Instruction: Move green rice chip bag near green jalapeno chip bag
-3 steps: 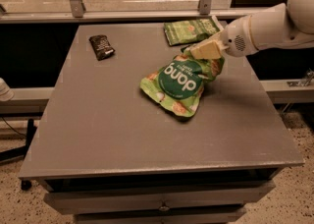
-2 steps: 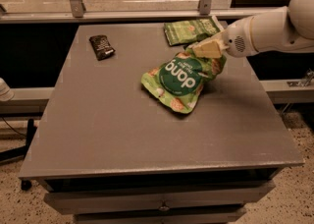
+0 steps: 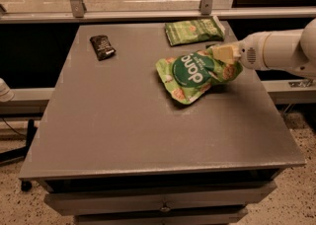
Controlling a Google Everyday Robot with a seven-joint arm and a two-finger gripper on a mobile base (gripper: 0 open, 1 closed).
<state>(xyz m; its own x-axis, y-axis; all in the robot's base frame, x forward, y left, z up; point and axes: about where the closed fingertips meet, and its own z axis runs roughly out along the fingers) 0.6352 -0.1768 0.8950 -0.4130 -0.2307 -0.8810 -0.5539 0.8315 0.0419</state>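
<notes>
- On table [image 3: 123, 135], rear rt: green rice chip bag [image 3: 195, 73], tilted, nr green jalapeno chip bag [image 3: 193, 30].
- gripper [image 3: 224, 54]: jaws pinching its top corner.
- Risk: thin corner grip; bag may slip out.

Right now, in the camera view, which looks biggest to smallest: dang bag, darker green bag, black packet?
1. green rice chip bag, with the hand gripping its edge.
2. green jalapeno chip bag, though it lies farther back.
3. black packet, smallest.

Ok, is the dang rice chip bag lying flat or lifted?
Tilted: the gripper holds one end of the green rice chip bag above the table.
</notes>
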